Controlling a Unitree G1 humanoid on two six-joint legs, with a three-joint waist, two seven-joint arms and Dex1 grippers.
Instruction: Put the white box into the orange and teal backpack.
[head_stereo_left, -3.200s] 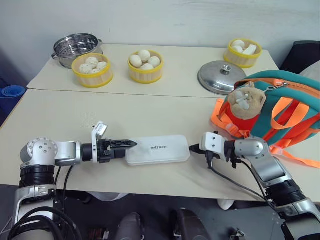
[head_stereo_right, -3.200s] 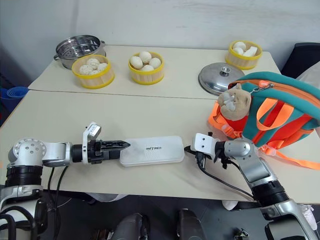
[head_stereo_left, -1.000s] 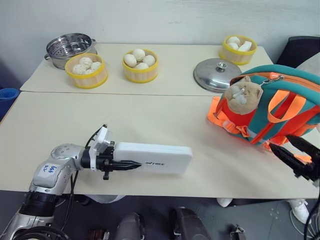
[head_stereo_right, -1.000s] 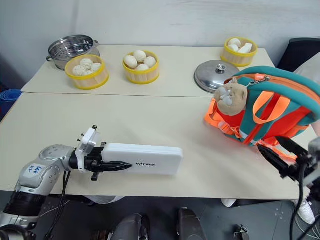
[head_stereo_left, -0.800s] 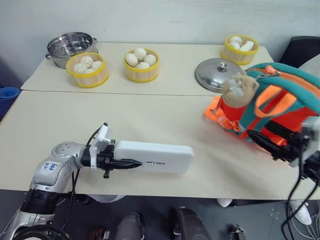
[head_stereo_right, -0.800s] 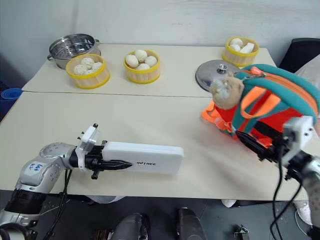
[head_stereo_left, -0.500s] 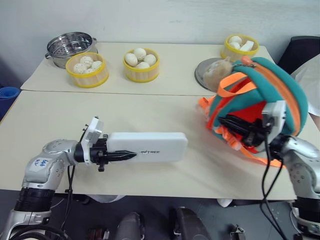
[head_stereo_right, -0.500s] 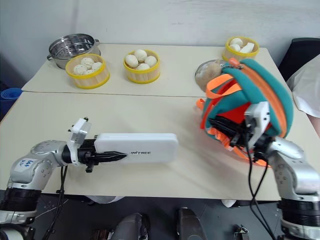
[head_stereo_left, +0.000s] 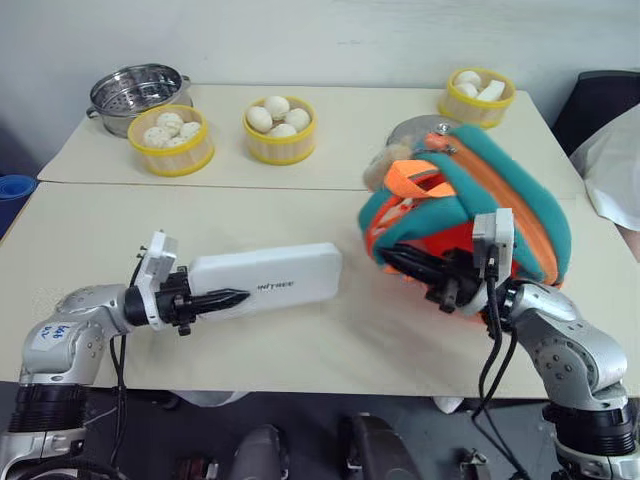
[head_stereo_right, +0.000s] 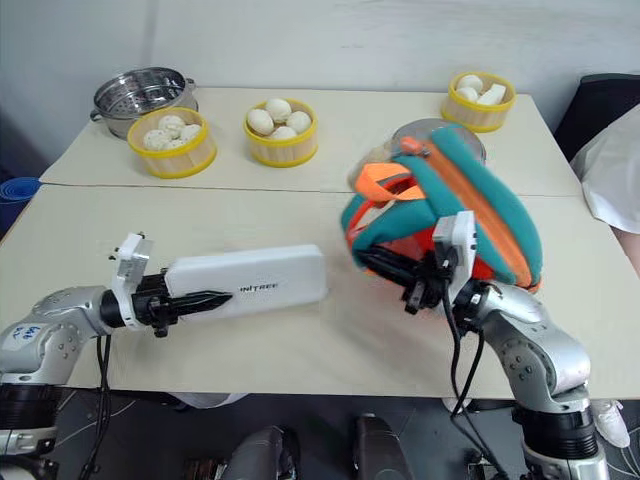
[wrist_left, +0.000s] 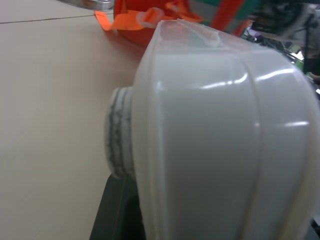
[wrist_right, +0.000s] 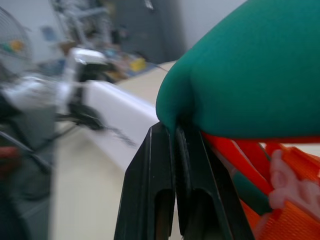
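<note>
Here, my left gripper (head_stereo_left: 222, 298) is clamped on one end of the flat, elongated white plastic box (head_stereo_left: 265, 281), holding it level just above the beige table (head_stereo_left: 90, 235) with its free end pointing at the small, soft orange and teal fabric backpack (head_stereo_left: 470, 215). My right gripper (head_stereo_left: 405, 262) is clenched on the backpack's teal edge and holds the bag tipped up beside the box. The box looks stiff, light and smooth, so gripped at one end it may sag or slip; a hold nearer its middle would steady it. The backpack is soft and will likely fold unless its mouth is held open. The right wrist view shows my closed fingers (wrist_right: 197, 197) pinching teal fabric, a contact the head views leave unclear. The left wrist view shows the box's rounded end close up.
</note>
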